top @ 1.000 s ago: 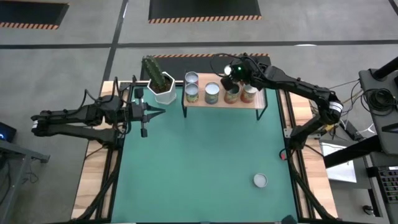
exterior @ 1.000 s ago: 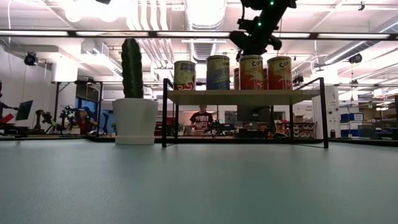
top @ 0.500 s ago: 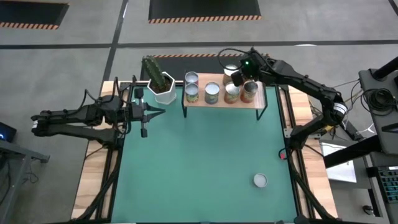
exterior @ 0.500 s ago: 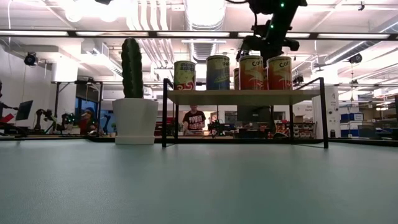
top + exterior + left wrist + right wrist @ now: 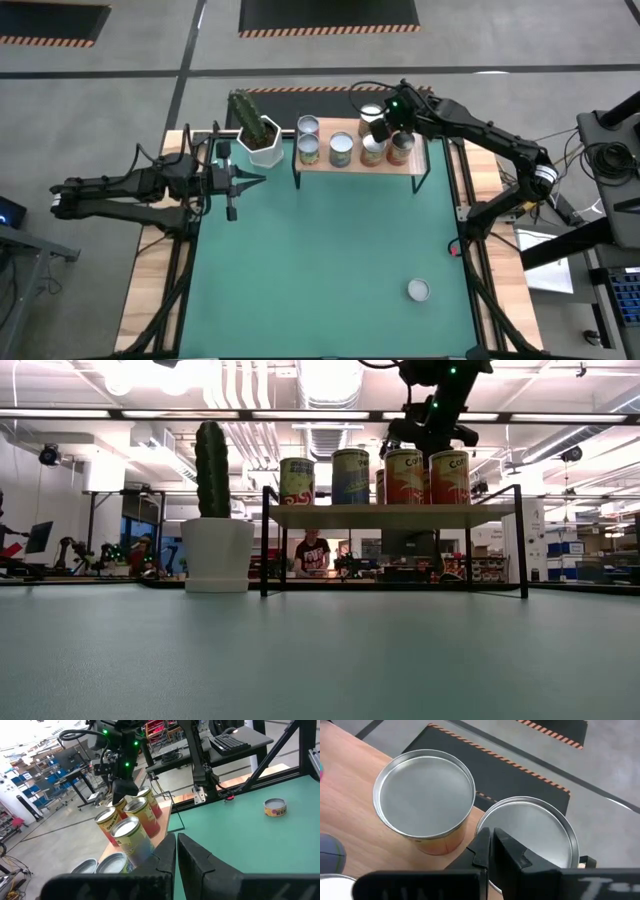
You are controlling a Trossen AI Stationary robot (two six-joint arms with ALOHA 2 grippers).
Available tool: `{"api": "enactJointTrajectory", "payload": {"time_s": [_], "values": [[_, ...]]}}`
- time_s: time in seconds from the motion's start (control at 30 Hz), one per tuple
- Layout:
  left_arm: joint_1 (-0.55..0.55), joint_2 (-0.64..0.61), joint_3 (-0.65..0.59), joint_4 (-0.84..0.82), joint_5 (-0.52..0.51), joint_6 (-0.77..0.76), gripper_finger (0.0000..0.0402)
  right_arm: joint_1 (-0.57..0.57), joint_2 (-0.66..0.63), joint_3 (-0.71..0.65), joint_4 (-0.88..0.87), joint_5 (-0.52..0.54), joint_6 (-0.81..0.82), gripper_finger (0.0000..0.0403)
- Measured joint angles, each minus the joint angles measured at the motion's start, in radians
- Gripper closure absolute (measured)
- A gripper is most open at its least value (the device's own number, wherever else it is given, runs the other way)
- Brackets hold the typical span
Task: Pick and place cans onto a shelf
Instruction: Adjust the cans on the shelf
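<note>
The right gripper has shifted along the shelf toward its right end, jaws closed and empty, above seven cans. An eighth can lies near the table's front right corner. The left gripper, closed, waits at the left edge.

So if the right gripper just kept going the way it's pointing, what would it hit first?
Probably the silvery metal top of a tin can on the light-wood shelf: the shut right gripper points slantwise down at it. How far above it hangs is unclear.
</note>
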Motion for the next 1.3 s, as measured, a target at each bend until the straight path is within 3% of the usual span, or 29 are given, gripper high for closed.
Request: {"api": "enactJointTrajectory", "payload": {"time_s": [0.73, 1.07, 1.3], "values": [[0.0, 0.0, 0.0, 0.0, 0.0, 0.0, 0.0402, -0.001, -0.042, 0.031, 0.001, 0.006, -0.017, 0.039], [0.0, 0.0, 0.0, -0.009, 0.0, 0.0, 0.0402, -0.01, -0.044, -0.022, -0.038, 0.058, -0.006, 0.039], [0.0, 0.0, 0.0, -0.008, 0.0, 0.0, 0.0402, -0.01, -0.046, -0.075, 0.027, 0.067, -0.002, 0.039]]}}
